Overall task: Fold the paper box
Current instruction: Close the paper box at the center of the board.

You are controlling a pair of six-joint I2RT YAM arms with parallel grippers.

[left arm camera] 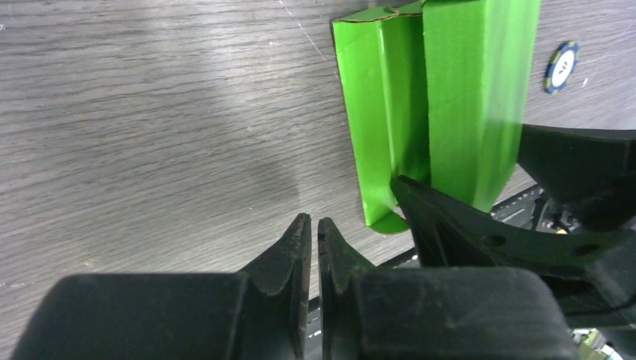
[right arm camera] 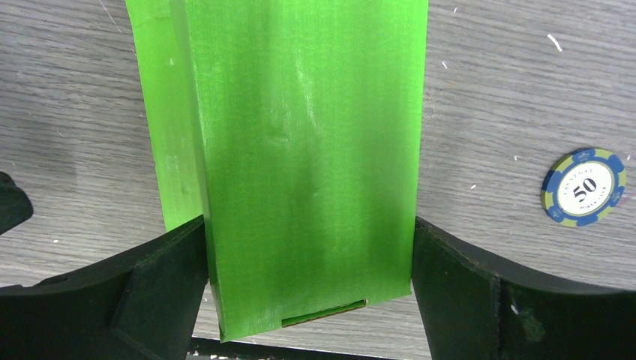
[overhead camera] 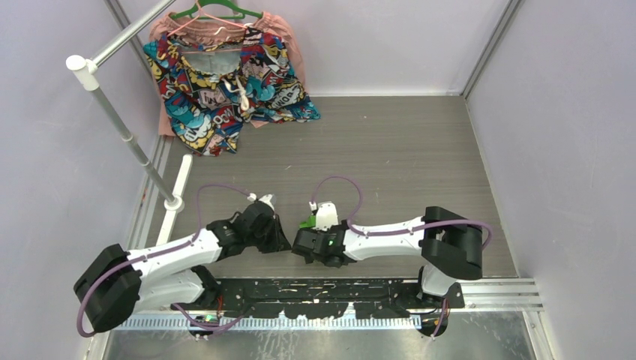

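The paper box (right arm camera: 307, 165) is a bright lime-green folded card sleeve. It fills the gap between my right gripper's (right arm camera: 309, 277) wide-set fingers, and both of its long sides touch their inner faces. In the left wrist view the paper box (left arm camera: 435, 105) rises to the right, with a right finger (left arm camera: 450, 217) under its near end. My left gripper (left arm camera: 315, 225) is shut with nothing in it, just left of the box and low over the table. From above only a green corner (overhead camera: 307, 223) shows between the left gripper (overhead camera: 274, 234) and the right gripper (overhead camera: 306, 241).
A blue and yellow poker chip (right arm camera: 584, 187) lies on the grey table right of the box. A colourful patterned garment (overhead camera: 225, 75) hangs on a hanger at the back left, beside a white rack pole (overhead camera: 127, 135). Walls close both sides.
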